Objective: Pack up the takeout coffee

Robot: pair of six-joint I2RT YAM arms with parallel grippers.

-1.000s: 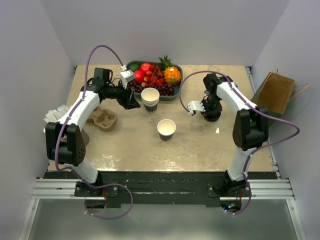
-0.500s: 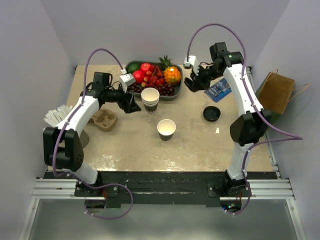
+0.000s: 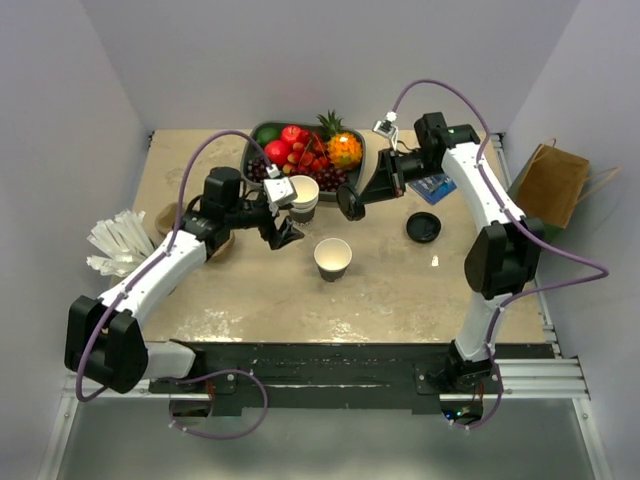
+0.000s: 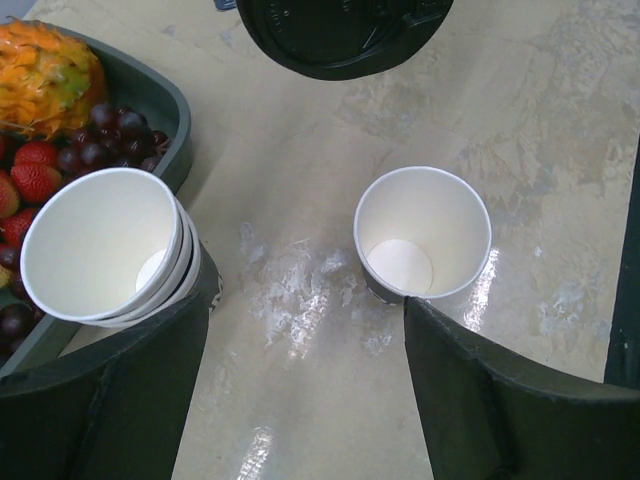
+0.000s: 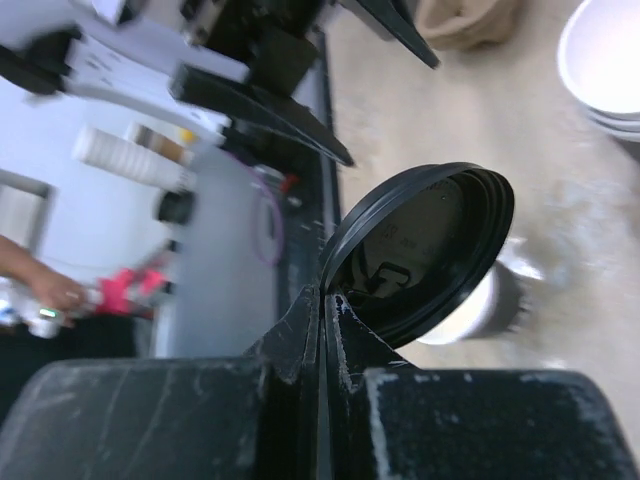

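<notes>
Top external view: I see spare lid (image 3: pixel 423 227) as black disc on tabletop (image 3: pixel 400 290), right of centre, well apart from both tools. Right tool (image 3: pixel 365 195) hangs above tabletop near fruit tray (image 3: pixel 256 133), pinched tight on rim of loose black lid (image 3: pixel 350 203); lid tilted on edge. Left wrist view: I read left tool (image 4: pixel 305 300) as spread wide, gripping nothing. One finger just beside cup stack (image 4: pixel 100 245), other just beside lidless cup (image 4: pixel 422 232). Stack sits against tray edge.
</notes>
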